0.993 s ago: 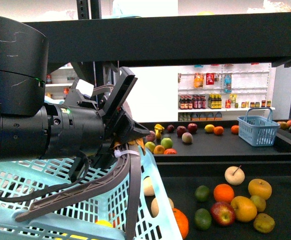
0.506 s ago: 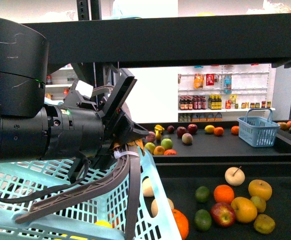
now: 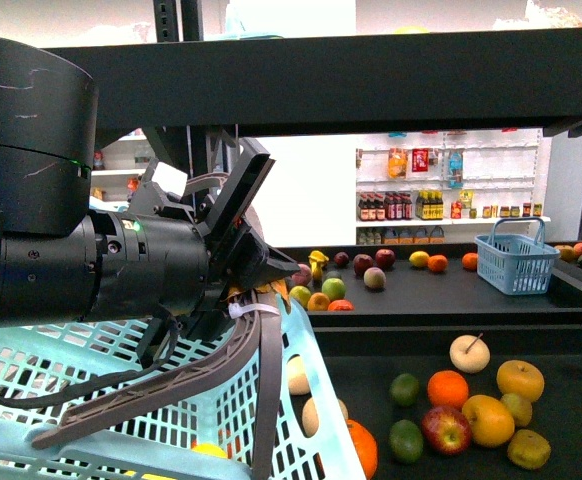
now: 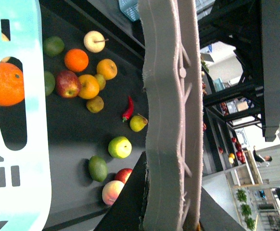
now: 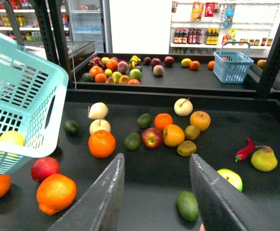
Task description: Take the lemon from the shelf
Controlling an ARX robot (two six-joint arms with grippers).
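While I watched, almost nothing shifted: the left gripper [image 3: 251, 225] only nudged beside the pale-blue slatted plastic basket [image 5: 29, 86], and I could not tell whether its jaws were clenched. The right gripper [image 5: 157, 192] hung released and empty just outside the basket, above the black metal tiered shelf [image 5: 217, 139]. A small bright-yellow lemon [image 5: 10, 138], as far as I could make out, already lay inside the basket, so the pick looked done.
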